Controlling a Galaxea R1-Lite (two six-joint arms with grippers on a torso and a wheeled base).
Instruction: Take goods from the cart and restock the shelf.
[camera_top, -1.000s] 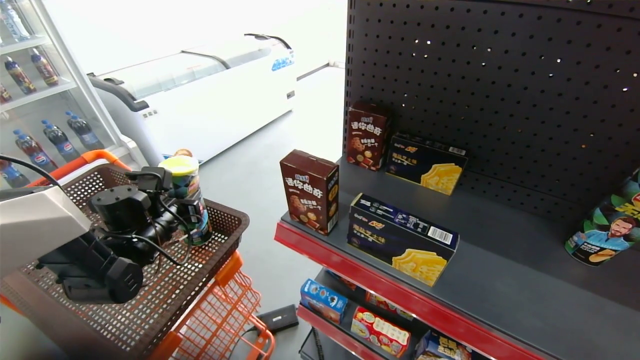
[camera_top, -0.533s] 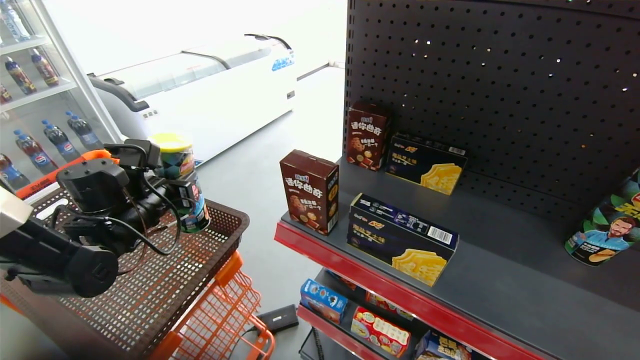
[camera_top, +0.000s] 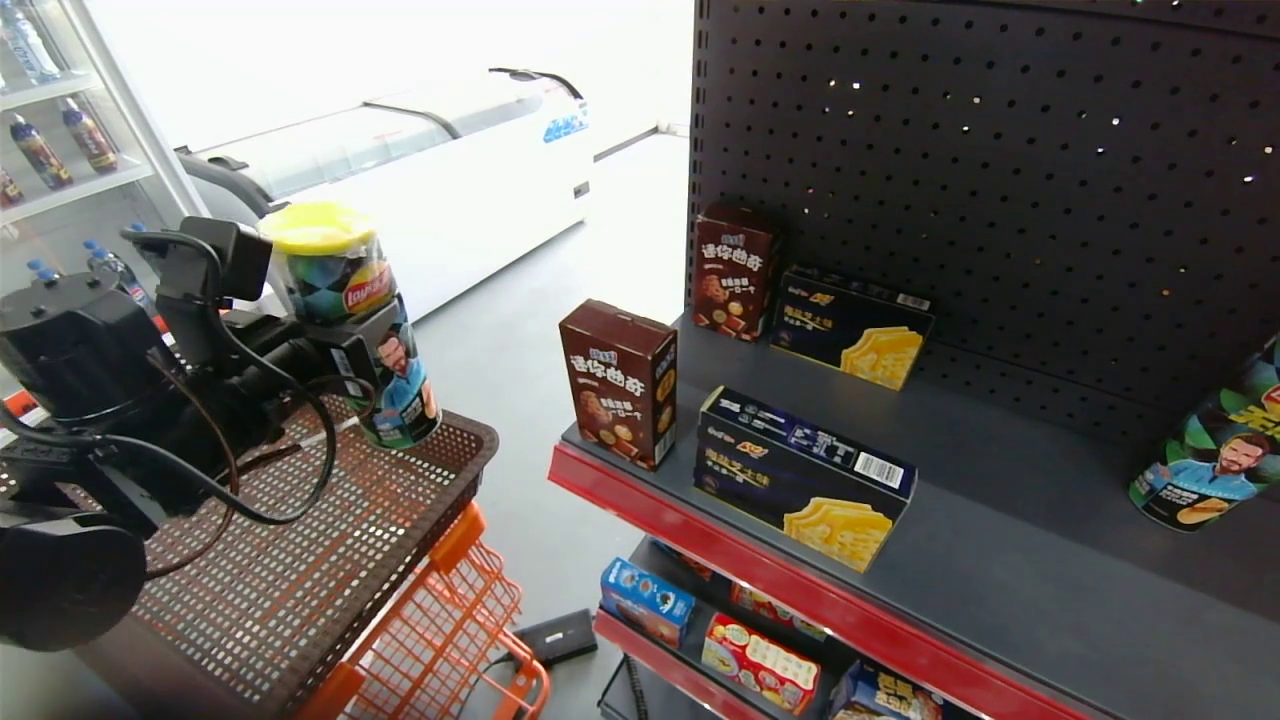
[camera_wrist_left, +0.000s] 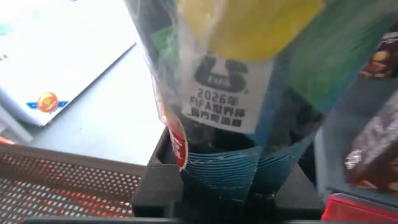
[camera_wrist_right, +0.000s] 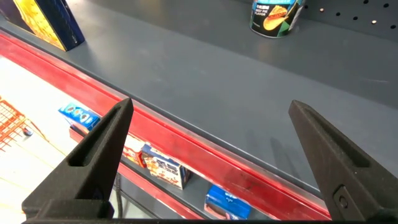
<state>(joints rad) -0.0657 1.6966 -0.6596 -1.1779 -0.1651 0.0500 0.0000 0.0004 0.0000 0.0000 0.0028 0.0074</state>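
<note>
My left tool (camera_top: 340, 350) is clenched on a chip canister (camera_top: 365, 330), its fingers pressing the lower half of the tube. The canister has a yellow plastic lid, and its wrap is printed in blue, green and black, with a red logo patch and a picture of a man in a blue shirt near the base. It stands nearly upright in the grip, lid uppermost, leaning a little. In the left wrist view the canister (camera_wrist_left: 230, 93) rises straight out of the tool (camera_wrist_left: 224, 186).

Below this tool lies the brown mesh basket (camera_top: 300, 560) of the orange cart (camera_top: 440, 620). To its right stands the shelf (camera_top: 1000, 520), where a brown biscuit box (camera_top: 618, 385) is nearest the tool.

My right tool (camera_wrist_right: 211, 155) is released, fingers spread wide above the shelf's grey board (camera_wrist_right: 236, 87) and red front edge, with a second chip canister (camera_wrist_right: 273, 15) well ahead of it.
</note>
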